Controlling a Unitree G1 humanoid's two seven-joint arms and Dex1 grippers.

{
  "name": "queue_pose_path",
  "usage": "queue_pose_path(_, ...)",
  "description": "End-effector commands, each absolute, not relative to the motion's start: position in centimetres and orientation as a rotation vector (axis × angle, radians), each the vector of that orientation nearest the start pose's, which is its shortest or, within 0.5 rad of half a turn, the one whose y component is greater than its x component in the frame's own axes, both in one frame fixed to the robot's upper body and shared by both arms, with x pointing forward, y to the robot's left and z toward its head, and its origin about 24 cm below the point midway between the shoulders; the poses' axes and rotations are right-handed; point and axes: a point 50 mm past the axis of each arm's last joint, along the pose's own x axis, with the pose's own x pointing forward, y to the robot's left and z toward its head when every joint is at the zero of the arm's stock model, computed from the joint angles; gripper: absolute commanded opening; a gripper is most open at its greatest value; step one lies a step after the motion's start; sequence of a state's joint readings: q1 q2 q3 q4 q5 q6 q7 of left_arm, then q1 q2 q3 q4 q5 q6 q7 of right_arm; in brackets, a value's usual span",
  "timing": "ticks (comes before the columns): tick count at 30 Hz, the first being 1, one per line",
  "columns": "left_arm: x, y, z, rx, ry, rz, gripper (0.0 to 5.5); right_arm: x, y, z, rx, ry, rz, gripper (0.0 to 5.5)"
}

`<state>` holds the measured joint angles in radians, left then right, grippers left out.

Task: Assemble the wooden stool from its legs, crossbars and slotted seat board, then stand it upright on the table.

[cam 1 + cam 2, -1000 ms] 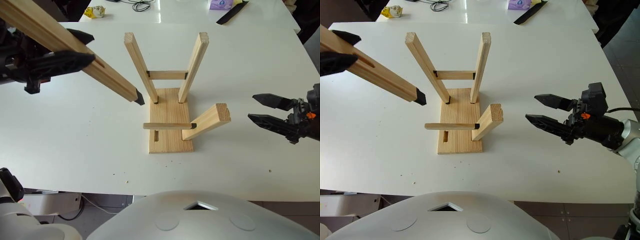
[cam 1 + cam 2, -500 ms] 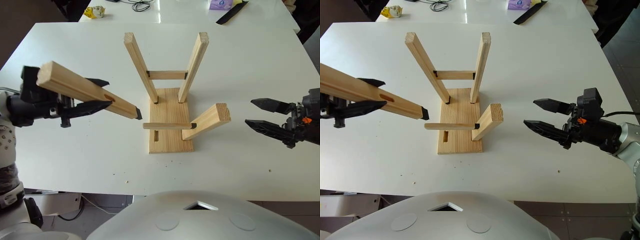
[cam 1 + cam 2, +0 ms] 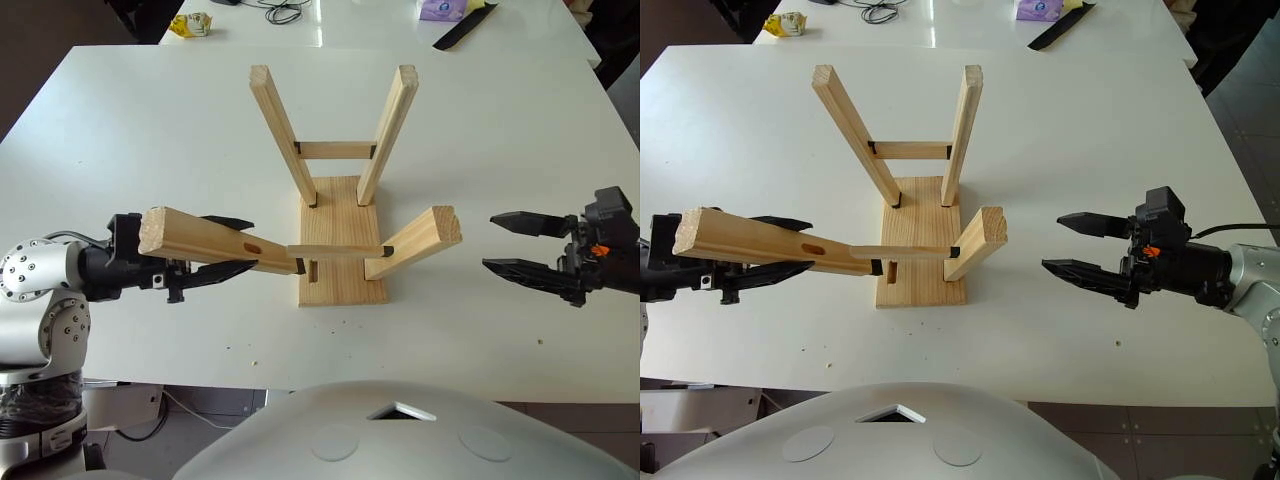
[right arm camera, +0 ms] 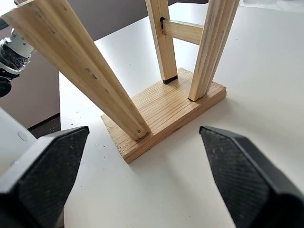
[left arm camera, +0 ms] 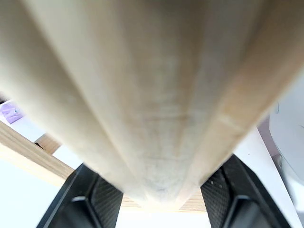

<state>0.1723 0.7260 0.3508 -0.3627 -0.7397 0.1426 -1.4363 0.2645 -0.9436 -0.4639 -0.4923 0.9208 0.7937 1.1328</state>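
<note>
Leg (image 3: pixel 200 240) pinched in left end effector (image 3: pixel 250 243), tip at crossbar (image 3: pixel 335 251) end; right end effector (image 3: pixel 490 241) spread.

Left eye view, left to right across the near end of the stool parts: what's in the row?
left gripper clamped on a loose leg → crossbar → tilted leg → right gripper, open

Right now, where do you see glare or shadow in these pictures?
Left eye view: bright glare on the far table; the seat board casts just a faint, soft shadow. Right wrist view: even light, a thin shadow under the seat board's edge. Left wrist view: the held leg sits close to the lens, brightening toward the fingers.
</note>
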Motion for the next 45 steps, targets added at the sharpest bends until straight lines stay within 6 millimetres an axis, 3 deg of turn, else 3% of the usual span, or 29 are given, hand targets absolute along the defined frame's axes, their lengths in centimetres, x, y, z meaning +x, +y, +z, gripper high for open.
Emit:
queue_pose_path(1,17.2,22.9,14.5,0.151,-0.124,-1.398,2.07,17.1,-25.0,15.8,0.06,0.444,1.128,4.3)
queue_pose_path(10,16.8,23.3,12.5,0.229,-0.077,-1.438,2.07,17.4,-24.7,16.0,0.048,0.444,1.161,4.3)
queue_pose_path(19,18.3,21.8,15.4,0.233,-0.215,-1.432,2.07,17.3,-24.6,15.8,0.041,0.448,1.168,4.3)
queue_pose_path(24,18.5,22.2,15.6,0.249,-0.199,-1.451,2.07,17.1,-24.5,15.6,0.043,0.446,1.163,4.3)
queue_pose_path(36,17.4,22.5,13.9,0.208,-0.137,-1.468,2.07,16.8,-24.3,15.2,0.047,0.446,1.161,4.3)
queue_pose_path(45,17.6,22.0,12.7,0.214,-0.149,-1.437,2.07,16.9,-24.1,15.0,0.05,0.439,1.17,4.3)
